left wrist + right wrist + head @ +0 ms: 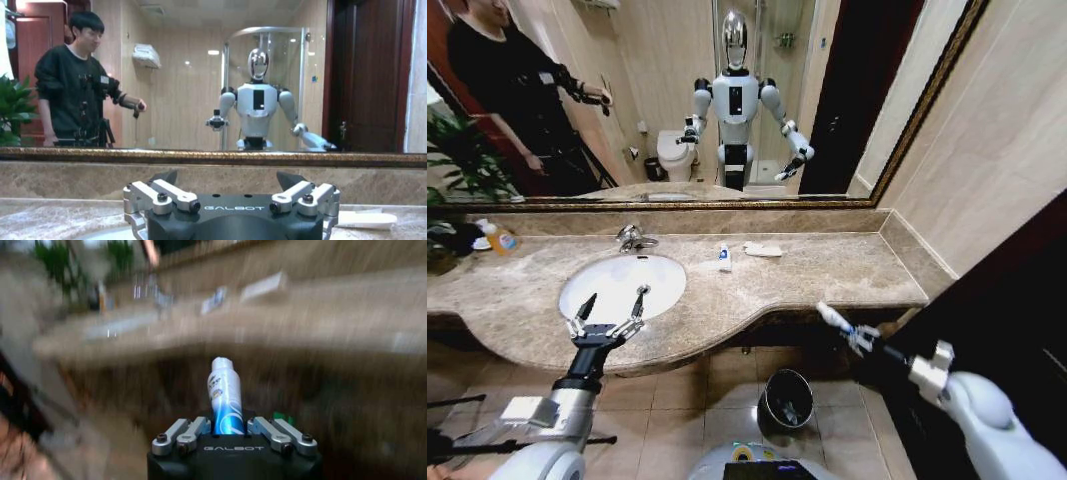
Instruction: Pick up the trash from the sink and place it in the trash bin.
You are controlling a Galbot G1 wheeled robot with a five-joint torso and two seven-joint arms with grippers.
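One white toiletry tube (225,396) sits clamped in the right gripper (859,336), off the countertop's front edge, nearing the trash bin (786,398). Left gripper (609,322) hovers, jaws spread, over the sink (577,291).

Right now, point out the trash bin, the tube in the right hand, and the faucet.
trash bin (785,400): head view, on its dark rim.
tube (225,395): right wrist view, mid-body, above the right hand (230,427).
faucet (632,238): head view, on the chrome body.
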